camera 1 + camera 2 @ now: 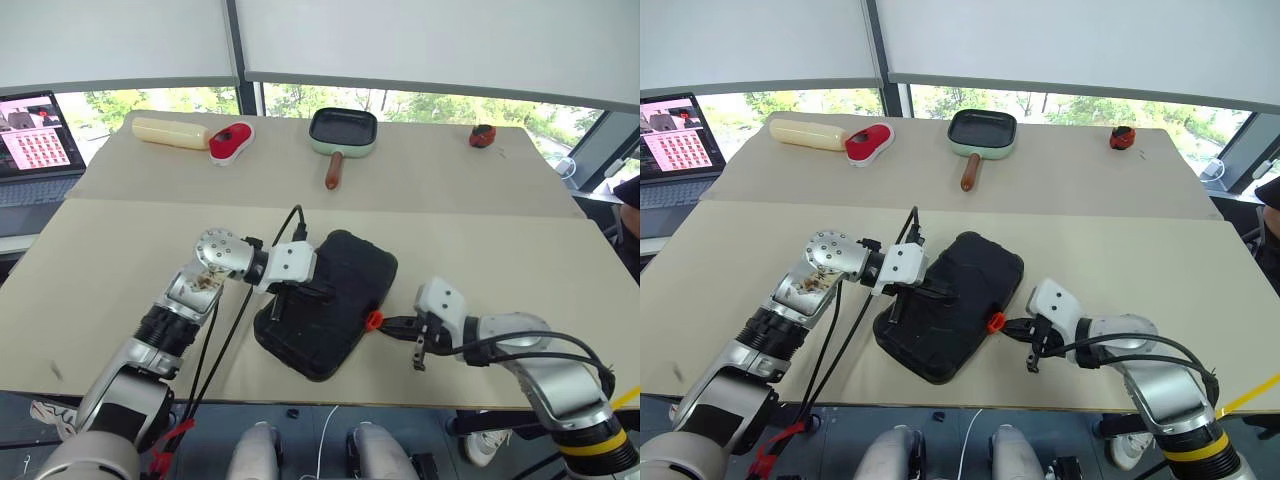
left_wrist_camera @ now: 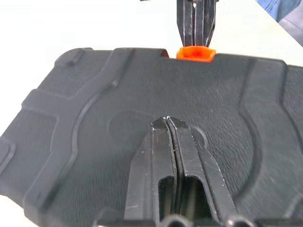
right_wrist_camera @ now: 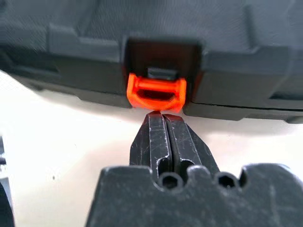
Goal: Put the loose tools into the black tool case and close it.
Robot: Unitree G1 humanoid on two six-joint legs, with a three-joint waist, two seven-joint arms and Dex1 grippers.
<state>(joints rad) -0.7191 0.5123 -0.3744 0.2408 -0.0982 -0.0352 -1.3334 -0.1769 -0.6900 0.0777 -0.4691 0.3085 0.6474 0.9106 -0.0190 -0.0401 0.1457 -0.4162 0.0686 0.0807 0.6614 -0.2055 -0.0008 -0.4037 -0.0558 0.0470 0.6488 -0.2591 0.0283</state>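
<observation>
With the black tool case (image 1: 330, 300) lying lid-down-shut near the front edge of the worktop (image 1: 120, 260), we're at the latching step. No loose tools visible on the worktop, so I judge loading is done. Left tool (image 2: 173, 125): fingers together, nothing held, tips resting on the lid, pinning it down by the look of it. Right tool (image 3: 162, 118): fingers together, empty, tips right at the lower edge of the orange latch (image 3: 156, 92), touching or just short, can't tell which. Latch looks flipped outward, not snapped home; that's my read from the right wrist view.

Next move as I see it: right tool pushes the latch up and in toward the case wall until it seats, while left keeps the lid pressed. Risk: closed tips slide off the small latch, or the case skids sideways on the worktop.

Green frying pan (image 1: 343, 130) sits well apart at the back, irrelevant.
</observation>
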